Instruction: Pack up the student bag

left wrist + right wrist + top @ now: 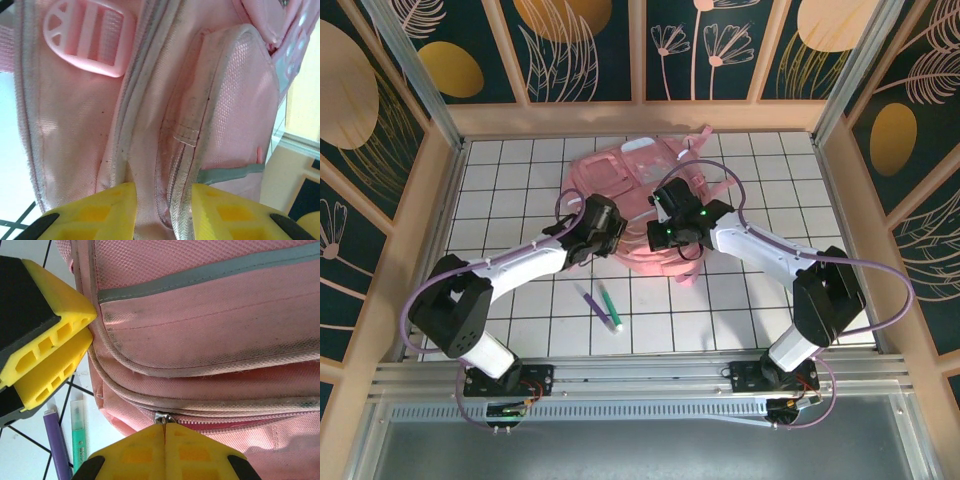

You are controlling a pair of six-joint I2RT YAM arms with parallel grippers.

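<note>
Right tool (165, 432) is closed tight on the zipper pull (163, 417), held at the very tips only. Left tool (162, 191) reaches for a fold along the side of the student bag (620, 175), jaws partly apart, not yet gripping the fabric. (spotter)

Where's the bag sitting? (operator)

Far-centre of the desk (740, 310), lying flat, both your tools on its near end. Purple pen (589, 298) and green pen (610, 308) lie loose on the desk, nearer you, apart from the bag. (spotter)

What can bite me? (operator)

The pull is small and metal. Tug it off-line from the zip track (250, 416) and it likely slips out of your tips, or the zip jams on the curve. If your left pinch ends up shallow, the fabric may slide free and the whole bag drags instead of opening. A sliding bag could also sweep the pens. (spotter)

Any labels? (operator)

None legible. No brand, tag or readable print on the bag panels, grey trim (210, 270) or pink buckle (87, 37). Pens are too small to read. (spotter)
</note>
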